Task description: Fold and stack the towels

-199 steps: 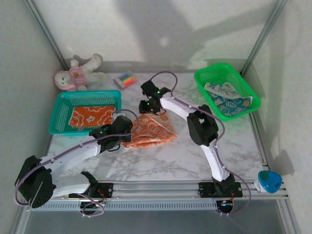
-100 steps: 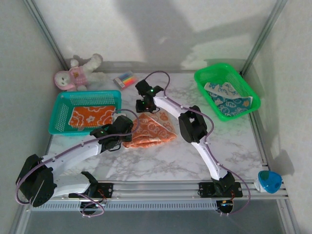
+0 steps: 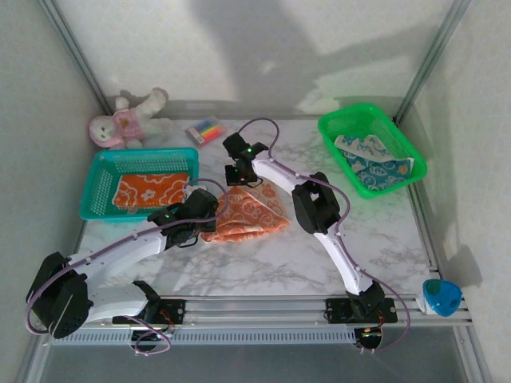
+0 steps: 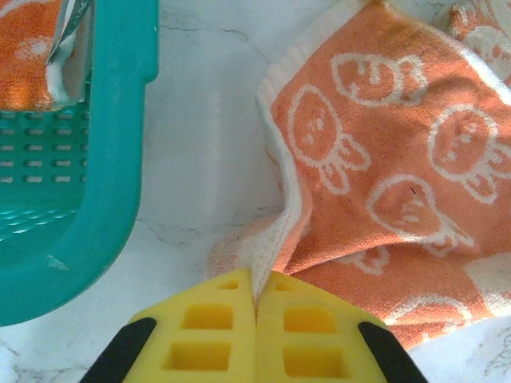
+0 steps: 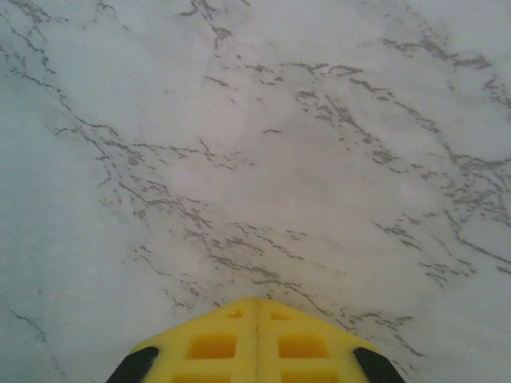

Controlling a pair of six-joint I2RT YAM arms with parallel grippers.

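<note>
**Fig. — Fold in hand, peach bunny towel.**

The peach towel lies rumpled on the marble at the table's centre, just beside the teal basket that sits toward 10 o'clock. My left gripper sits at the towel's 9 o'clock edge, closed, with the white hem pinched between its yellow pads. My right gripper is at the towel's 12 o'clock corner in the overhead view, its pads pressed together. From its own camera I see bare marble ahead and no cloth in the pinch, so I cannot tell whether it has the corner.

The orange towel lies in the teal basket. The blue-and-white towel lies in the green basket at 2 o'clock.

Good practice, as I judge it:
- Confirm the right-hand pinch before any lift.
- Raise both held points together, with the edge taut between them.
- Carry it toward 5 o'clock until hem meets hem, and lower it before letting go.

A one-sided lift would likely twist the cloth or drag it against the teal basket.
</note>
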